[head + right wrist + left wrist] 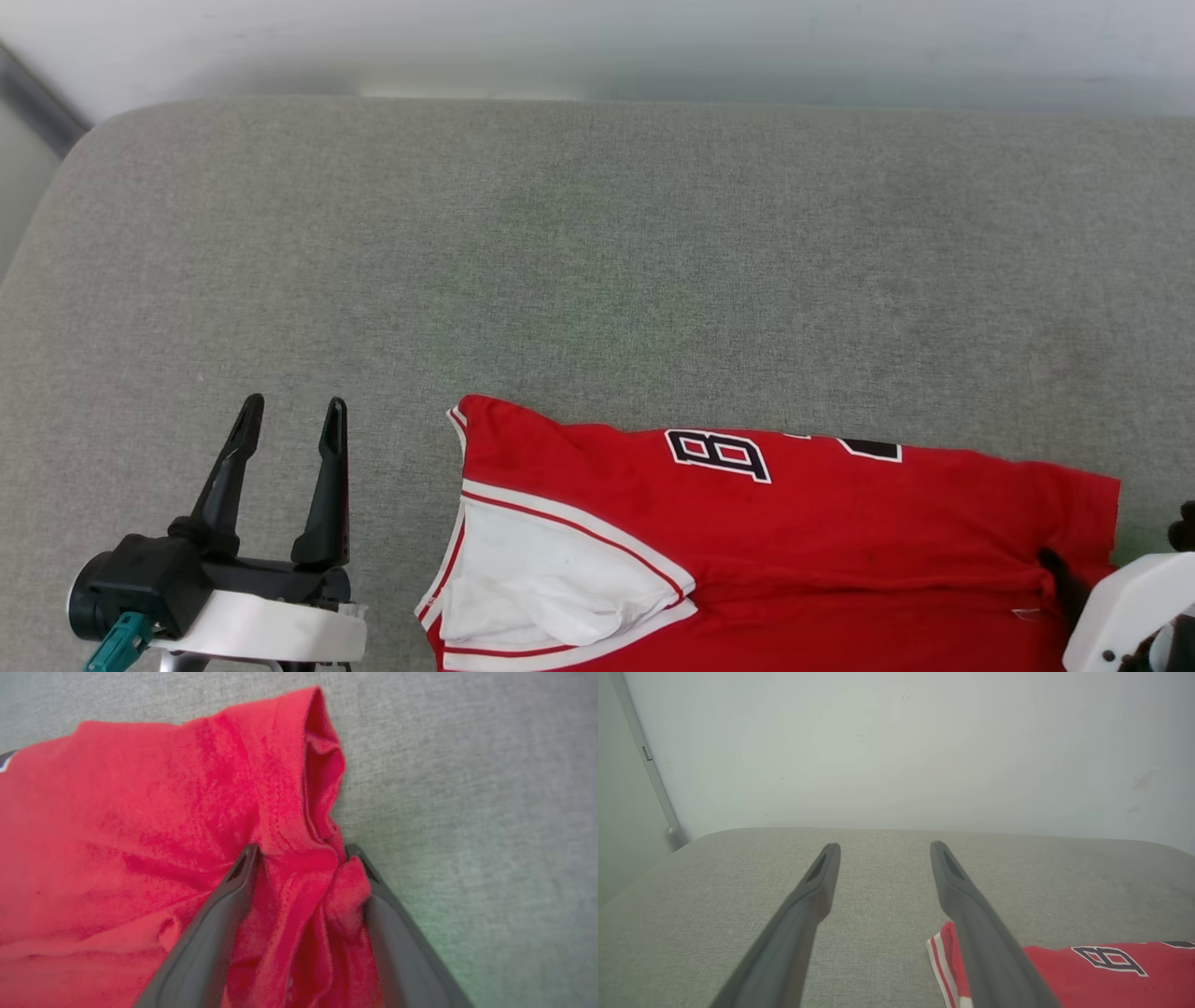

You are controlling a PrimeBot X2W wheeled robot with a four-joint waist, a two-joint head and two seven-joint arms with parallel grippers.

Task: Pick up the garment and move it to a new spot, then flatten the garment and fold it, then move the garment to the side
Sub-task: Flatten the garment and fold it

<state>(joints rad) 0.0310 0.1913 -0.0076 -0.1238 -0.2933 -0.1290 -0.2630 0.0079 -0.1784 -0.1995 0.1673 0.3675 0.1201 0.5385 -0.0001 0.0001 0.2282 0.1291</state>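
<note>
At five o'clock on the cushion [597, 233], my right hand [301, 851] straddled the jersey [794, 523], unclenched, to gather its bunched edge.

The garment [140, 812] blurs where it bunches inside my right gripper [302, 851]; left of it, the lettering [5, 760] is cut off.

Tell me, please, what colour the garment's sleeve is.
The sleeve is red, clearest in the right wrist view.
</note>
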